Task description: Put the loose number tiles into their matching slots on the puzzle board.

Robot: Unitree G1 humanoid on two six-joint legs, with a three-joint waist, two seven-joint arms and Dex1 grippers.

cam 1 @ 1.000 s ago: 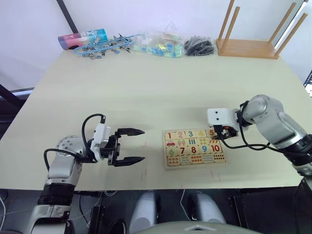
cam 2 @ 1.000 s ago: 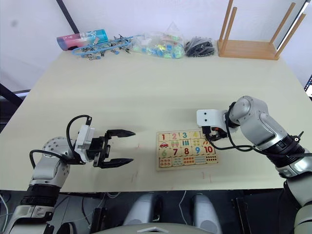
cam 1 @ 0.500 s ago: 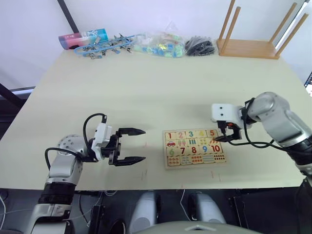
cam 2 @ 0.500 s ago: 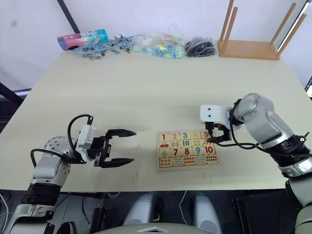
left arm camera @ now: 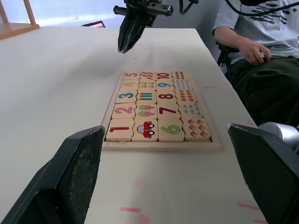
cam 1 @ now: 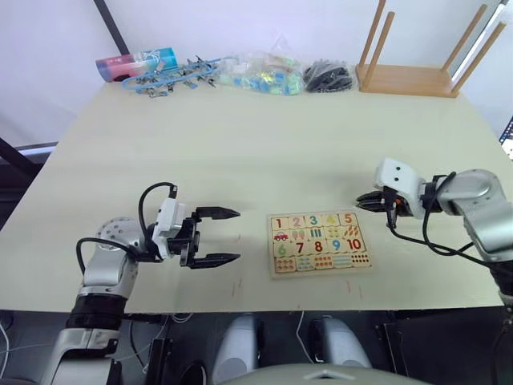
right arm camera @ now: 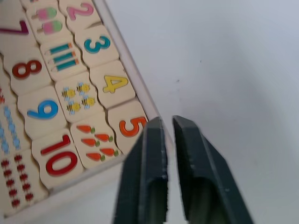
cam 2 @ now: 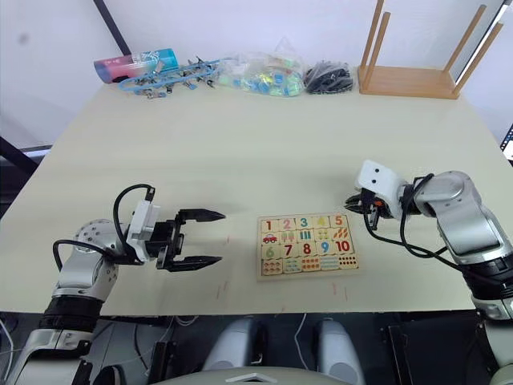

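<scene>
The puzzle board [cam 1: 319, 241] lies flat near the table's front edge. Number tiles 1 [cam 1: 278, 224] to 5 [cam 1: 348, 218] sit side by side in the slots of its top row. My right gripper [cam 1: 362, 198] hovers just beyond the board's corner by the 5 tile [right arm camera: 128, 127], shut, with nothing between its fingers [right arm camera: 150, 158]. My left gripper [cam 1: 236, 235] rests open left of the board, pointing at it, and holds nothing. From the left wrist the board [left arm camera: 159, 112] lies between the two wide-apart fingers [left arm camera: 70, 177].
At the table's far edge stand a wooden stand with tall dowels [cam 1: 409, 79], a black heap [cam 1: 327, 76], a clear bag of coloured bits [cam 1: 256, 72], blue clips [cam 1: 172, 76] and a pink-blue tube [cam 1: 132, 62]. A person [left arm camera: 254, 37] sits beyond the table's right side.
My right gripper has drawn back from over the 5 tile to the right of the board's corner and closed empty. The 5 tile stays in its slot. The left arm has barely moved.
</scene>
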